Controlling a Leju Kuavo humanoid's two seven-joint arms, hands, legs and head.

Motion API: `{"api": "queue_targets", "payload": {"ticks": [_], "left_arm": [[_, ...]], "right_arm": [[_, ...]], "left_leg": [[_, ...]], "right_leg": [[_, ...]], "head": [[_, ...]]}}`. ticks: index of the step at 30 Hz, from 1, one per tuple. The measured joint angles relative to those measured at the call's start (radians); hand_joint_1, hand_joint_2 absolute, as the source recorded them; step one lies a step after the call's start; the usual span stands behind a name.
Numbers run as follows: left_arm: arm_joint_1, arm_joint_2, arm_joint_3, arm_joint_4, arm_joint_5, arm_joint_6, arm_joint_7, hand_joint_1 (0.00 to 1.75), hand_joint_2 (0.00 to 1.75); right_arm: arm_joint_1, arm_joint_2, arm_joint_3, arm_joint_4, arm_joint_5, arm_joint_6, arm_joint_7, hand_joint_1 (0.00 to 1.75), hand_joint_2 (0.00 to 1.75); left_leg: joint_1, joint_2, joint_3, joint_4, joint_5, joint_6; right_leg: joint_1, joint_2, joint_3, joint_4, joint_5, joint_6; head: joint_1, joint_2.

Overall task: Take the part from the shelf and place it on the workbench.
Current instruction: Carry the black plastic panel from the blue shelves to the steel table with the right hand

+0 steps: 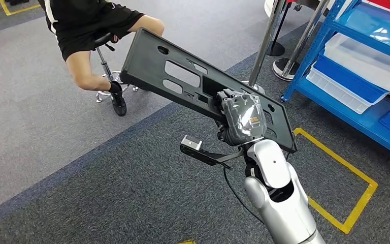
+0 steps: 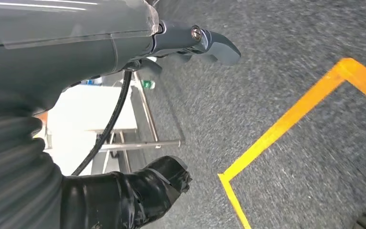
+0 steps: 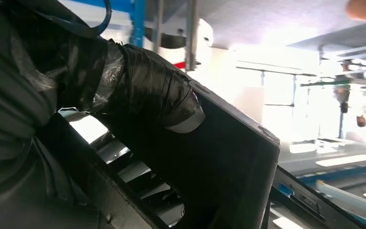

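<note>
The right hand (image 1: 241, 118) grips the long black part (image 1: 183, 81) near its middle, the panel's length stretching away on both sides above the carpet; blue shelf (image 1: 355, 66) close alongside.

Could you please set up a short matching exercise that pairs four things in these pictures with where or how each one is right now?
Things:
1. black panel part
2. right robot hand
3. blue shelf
4. yellow floor marking

States:
a. on the dark carpet, to the robot's right
b. held up over the floor, tilted
c. holding white trays
d. gripping the part near its middle

Pairs: 1-b, 2-d, 3-c, 4-a
</note>
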Motion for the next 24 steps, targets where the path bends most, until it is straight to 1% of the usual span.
{"api": "queue_targets", "payload": {"ticks": [1, 2, 3, 4, 5, 6, 7, 8, 9, 10, 11, 12, 13, 14, 15, 16, 17, 18, 19, 20, 21, 22, 23, 24], "left_arm": [[0.000, -0.001, 0.000, 0.000, 0.000, 0.000, 0.000, 0.00, 1.75], [0.002, 0.000, 0.000, 0.000, 0.000, 0.000, 0.000, 0.00, 1.75], [0.003, 0.000, 0.000, 0.000, 0.000, 0.000, 0.000, 0.00, 1.75], [0.004, 0.000, 0.000, 0.000, 0.000, 0.000, 0.000, 0.00, 1.75], [0.004, 0.000, 0.000, 0.000, 0.000, 0.000, -0.001, 0.00, 1.75], [0.003, 0.000, 0.000, 0.000, 0.001, 0.000, -0.003, 0.00, 1.75], [0.002, 0.000, 0.000, 0.000, 0.001, 0.000, -0.004, 0.00, 1.75], [0.001, -0.001, 0.000, 0.000, 0.002, 0.000, -0.006, 0.00, 1.75], [0.001, -0.001, 0.000, 0.000, 0.002, 0.000, -0.007, 0.00, 1.75], [0.001, 0.000, 0.001, 0.000, 0.002, 0.000, -0.007, 0.00, 1.75], [0.002, 0.000, 0.001, 0.000, 0.001, 0.000, -0.007, 0.00, 1.75], [0.002, 0.001, 0.001, 0.000, 0.001, 0.000, -0.007, 0.00, 1.75], [0.002, 0.001, 0.002, 0.000, 0.001, 0.000, -0.007, 0.00, 1.75], [0.002, 0.002, 0.002, 0.000, 0.001, 0.001, -0.008, 0.00, 1.75], [0.002, 0.001, 0.003, 0.000, 0.001, 0.001, -0.009, 0.00, 1.75], [0.002, 0.001, 0.003, 0.000, 0.001, 0.001, -0.010, 0.00, 1.75], [0.002, 0.001, 0.003, 0.000, 0.001, 0.001, -0.010, 0.00, 1.75], [0.003, 0.001, 0.003, 0.000, 0.001, 0.000, -0.010, 0.00, 1.75], [0.003, 0.000, 0.003, 0.000, 0.001, 0.000, -0.010, 0.00, 1.75], [0.002, 0.000, 0.003, 0.000, 0.001, 0.001, -0.010, 0.00, 1.75], [0.001, -0.001, 0.003, 0.000, 0.001, 0.001, -0.010, 0.00, 1.75], [0.000, -0.001, 0.003, 0.000, 0.000, 0.001, -0.010, 0.00, 1.75], [0.000, -0.001, 0.003, 0.000, -0.001, 0.001, -0.009, 0.00, 1.75], [0.000, -0.001, 0.003, 0.000, -0.002, 0.002, -0.008, 0.00, 1.75]], "right_arm": [[-0.001, -0.001, 0.000, 0.000, -0.001, 0.000, -0.001, 1.75, 1.75], [-0.003, -0.001, 0.000, 0.001, -0.001, 0.000, -0.001, 1.75, 1.75], [-0.004, -0.001, 0.000, 0.001, -0.002, 0.001, -0.001, 1.75, 1.75], [-0.006, 0.000, 0.000, 0.001, -0.004, 0.001, -0.001, 1.75, 1.75], [-0.007, 0.000, 0.000, 0.002, -0.006, 0.000, -0.001, 1.75, 1.75], [-0.007, -0.001, 0.000, 0.002, -0.009, 0.000, -0.002, 1.75, 1.75], [-0.007, -0.001, 0.000, 0.002, -0.013, 0.001, -0.002, 1.75, 1.75], [-0.007, -0.002, 0.000, 0.002, -0.019, 0.001, -0.003, 1.75, 1.75], [-0.007, -0.002, -0.001, 0.002, -0.025, 0.003, -0.005, 1.75, 1.75], [-0.007, -0.003, -0.001, 0.001, -0.030, 0.006, -0.006, 1.75, 1.75], [-0.007, -0.003, -0.001, 0.000, -0.035, 0.009, -0.007, 1.75, 1.75], [-0.008, -0.003, -0.002, -0.003, -0.040, 0.012, -0.008, 1.75, 1.75], [-0.008, -0.003, -0.002, -0.007, -0.043, 0.014, -0.008, 1.75, 1.75], [-0.008, -0.003, -0.003, -0.012, -0.046, 0.016, -0.008, 1.75, 1.75], [-0.008, -0.003, -0.003, -0.018, -0.048, 0.016, -0.008, 1.75, 1.75], [-0.009, -0.003, -0.004, -0.023, -0.050, 0.017, -0.008, 1.75, 1.75], [-0.009, -0.003, -0.004, -0.028, -0.051, 0.017, -0.008, 1.75, 1.75], [-0.009, -0.002, -0.004, -0.032, -0.052, 0.017, -0.008, 1.75, 1.75], [-0.010, -0.002, -0.004, -0.036, -0.052, 0.017, -0.008, 1.75, 1.75], [-0.010, -0.002, -0.004, -0.040, -0.052, 0.017, -0.008, 1.75, 1.75], [-0.010, -0.002, -0.004, -0.042, -0.052, 0.017, -0.008, 1.75, 1.75], [-0.008, -0.003, -0.004, -0.043, -0.052, 0.017, -0.008, 1.75, 1.75], [-0.005, -0.004, -0.004, -0.044, -0.052, 0.017, -0.008, 1.75, 1.75], [-0.002, -0.005, -0.005, -0.044, -0.052, 0.017, -0.008, 1.75, 1.75]], "left_leg": [[0.003, -0.011, -0.004, -0.001, 0.004, -0.007], [0.004, -0.022, -0.008, -0.004, 0.008, -0.014], [0.005, -0.019, -0.011, -0.003, 0.009, -0.020], [0.003, 0.002, -0.018, 0.008, 0.000, -0.025], [0.000, 0.031, -0.032, 0.037, -0.020, -0.029], [0.001, 0.065, -0.055, 0.088, -0.051, -0.032], [0.000, 0.088, -0.084, 0.151, -0.086, -0.037], [0.002, 0.097, -0.112, 0.213, -0.114, -0.041], [0.003, 0.100, -0.129, 0.255, -0.127, -0.045], [0.003, 0.103, -0.127, 0.259, -0.121, -0.048], [0.003, 0.108, -0.104, 0.225, -0.099, -0.049], [0.003, 0.121, -0.063, 0.159, -0.068, -0.048], [-0.001, 0.143, -0.025, 0.094, -0.047, -0.043], [-0.004, 0.161, 0.004, 0.043, -0.034, -0.036], [-0.007, 0.174, 0.017, 0.015, -0.029, -0.027], [-0.010, 0.174, 0.017, 0.011, -0.032, -0.019], [-0.009, 0.162, 0.015, 0.009, -0.029, -0.013], [-0.007, 0.151, 0.014, 0.006, -0.026, -0.006], [-0.005, 0.140, 0.014, 0.003, -0.023, 0.000], [-0.002, 0.130, 0.014, 0.000, -0.019, 0.006], [0.000, 0.119, 0.013, -0.002, -0.016, 0.011], [-0.001, 0.108, 0.011, -0.003, -0.014, 0.015], [-0.002, 0.095, 0.009, -0.002, -0.012, 0.017], [-0.003, 0.081, 0.007, -0.002, -0.011, 0.018]], "right_leg": [[0.002, 0.002, 0.002, -0.007, -0.002, -0.002], [0.002, -0.010, 0.003, -0.013, 0.001, -0.003], [0.000, -0.023, 0.005, -0.019, 0.005, -0.005], [-0.002, -0.036, 0.008, -0.027, 0.010, -0.010], [-0.004, -0.051, 0.011, -0.035, 0.015, -0.014], [-0.004, -0.067, 0.012, -0.039, 0.018, -0.017], [-0.002, -0.082, 0.011, -0.040, 0.019, -0.021], [0.000, -0.098, 0.009, -0.038, 0.018, -0.021], [0.001, -0.114, 0.006, -0.036, 0.018, -0.021], [0.001, -0.129, 0.005, -0.034, 0.017, -0.020], [0.001, -0.143, 0.004, -0.031, 0.014, -0.018], [0.001, -0.156, 0.004, -0.026, 0.011, -0.015], [0.004, -0.167, 0.003, -0.021, 0.006, -0.010], [0.007, -0.178, 0.002, -0.015, 0.002, -0.005], [0.010, -0.187, 0.002, -0.011, -0.001, 0.000], [0.014, -0.197, 0.002, -0.010, -0.003, 0.004], [0.015, -0.206, 0.004, -0.009, -0.004, 0.008], [0.014, -0.210, 0.006, -0.009, -0.007, 0.013], [0.011, -0.196, 0.004, 0.001, -0.017, 0.019], [0.007, -0.171, -0.005, 0.026, -0.038, 0.023], [0.003, -0.139, -0.024, 0.071, -0.067, 0.027], [0.001, -0.110, -0.051, 0.133, -0.102, 0.029], [0.000, -0.095, -0.082, 0.199, -0.130, 0.031], [-0.001, -0.089, -0.106, 0.247, -0.143, 0.031]], "head": [[0.000, 0.000], [0.001, 0.000], [0.001, 0.000], [-0.001, 0.000], [-0.002, 0.000], [-0.004, 0.000], [-0.005, 0.000], [-0.005, 0.000], [-0.005, 0.000], [-0.005, 0.000], [-0.006, 0.000], [-0.006, 0.000], [-0.006, 0.000], [-0.005, 0.000], [-0.005, 0.000], [-0.005, 0.000], [-0.004, 0.000], [-0.004, 0.000], [-0.004, 0.000], [-0.004, 0.000], [-0.004, 0.000], [-0.004, 0.000], [-0.004, 0.000], [-0.004, 0.000]]}}
